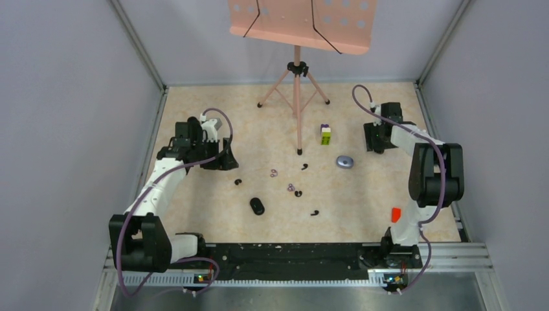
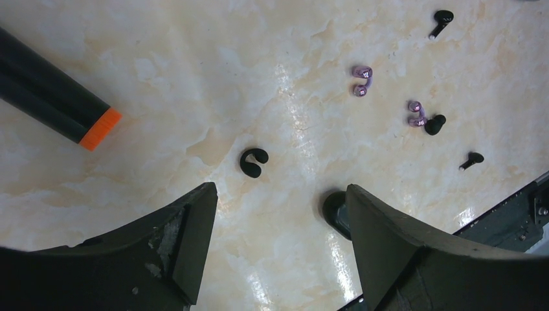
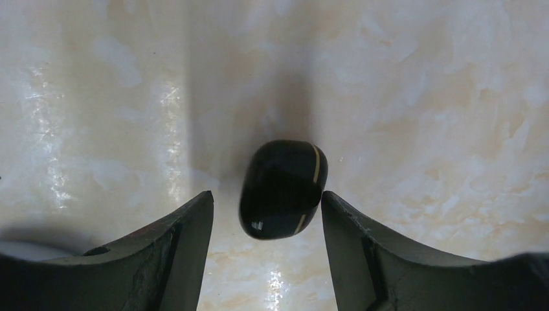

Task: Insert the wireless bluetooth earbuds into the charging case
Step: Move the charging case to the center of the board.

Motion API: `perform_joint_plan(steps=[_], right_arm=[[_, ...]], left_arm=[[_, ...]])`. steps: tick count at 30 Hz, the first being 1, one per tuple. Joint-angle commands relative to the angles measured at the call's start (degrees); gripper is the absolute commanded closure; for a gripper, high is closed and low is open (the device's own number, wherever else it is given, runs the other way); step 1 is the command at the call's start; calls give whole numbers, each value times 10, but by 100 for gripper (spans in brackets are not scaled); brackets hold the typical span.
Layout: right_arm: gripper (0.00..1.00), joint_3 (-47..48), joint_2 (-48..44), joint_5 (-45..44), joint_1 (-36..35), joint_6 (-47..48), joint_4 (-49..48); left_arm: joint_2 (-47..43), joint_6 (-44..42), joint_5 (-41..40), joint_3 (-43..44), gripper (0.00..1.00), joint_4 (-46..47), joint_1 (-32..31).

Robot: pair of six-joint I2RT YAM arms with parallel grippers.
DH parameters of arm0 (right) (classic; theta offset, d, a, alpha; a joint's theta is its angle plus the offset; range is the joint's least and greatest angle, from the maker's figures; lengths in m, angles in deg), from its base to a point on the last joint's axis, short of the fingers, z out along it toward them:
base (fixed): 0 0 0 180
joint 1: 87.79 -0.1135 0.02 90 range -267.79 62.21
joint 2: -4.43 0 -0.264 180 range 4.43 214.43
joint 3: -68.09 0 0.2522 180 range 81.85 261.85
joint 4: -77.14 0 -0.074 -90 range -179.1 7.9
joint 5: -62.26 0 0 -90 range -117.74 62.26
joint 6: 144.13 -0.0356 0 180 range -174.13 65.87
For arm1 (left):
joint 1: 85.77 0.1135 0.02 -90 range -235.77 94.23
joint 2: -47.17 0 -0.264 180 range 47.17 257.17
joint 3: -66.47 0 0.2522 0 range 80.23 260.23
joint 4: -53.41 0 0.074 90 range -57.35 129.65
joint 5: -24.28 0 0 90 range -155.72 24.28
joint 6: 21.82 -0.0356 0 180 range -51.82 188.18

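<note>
Six earbuds lie loose in the middle of the surface [image 1: 362, 214], none of them in a case. Seen from the left wrist, the nearest black earbud [image 2: 254, 162] is a curled C with its gap turned to about 3 o'clock. A second black earbud [image 2: 442, 19] has its head at 1 o'clock and its stem at 7. A third black earbud [image 2: 472, 159] lies with its head at 2 and its stem at 8. The fourth black earbud [image 2: 435, 124] touches one purple earbud [image 2: 416, 113] on its 4 o'clock side. The other purple earbud [image 2: 362, 80] lies apart, at 10 o'clock from that pair.

From above, a small black case [image 1: 257, 205] sits at 7 o'clock of the cluster, and a blue-grey case [image 1: 345, 162] at 3 o'clock.

The left jaws are spread wide over bare surface and hold nothing. The C-shaped earbud lies just beyond their tips.

The right jaws are spread too. A glossy black case [image 3: 283, 189] with a gold seam has its near end between the tips, its long axis running from 1 to 7 o'clock. It sits against or just beside the 3 o'clock jaw, with a clear gap to the 9 o'clock jaw, so it is not pinched.
</note>
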Motion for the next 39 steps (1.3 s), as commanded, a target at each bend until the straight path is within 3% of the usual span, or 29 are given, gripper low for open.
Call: perform_joint_plan(steps=[1,6,16,26,32,39], right_arm=[[38,39,19,-13,7,-14,1],[39,40,32,-12,8,-20,1],[62,26,15,-6,7,-24,15],[67,-29,-142,50,7,-123,145],[68,-86,-166,143,-3,-232,184],[70,-129,-150,147,-68,-268,188]], left_arm=[[-2,-9,-2,22,22,1,3],[-7,-9,-3,19,22,0,4],[-20,-9,-2,4,22,2,7],[-17,-8,0,0,23,17,7],[-4,-8,-2,11,23,15,7],[-3,-28,-10,24,23,-7,7]])
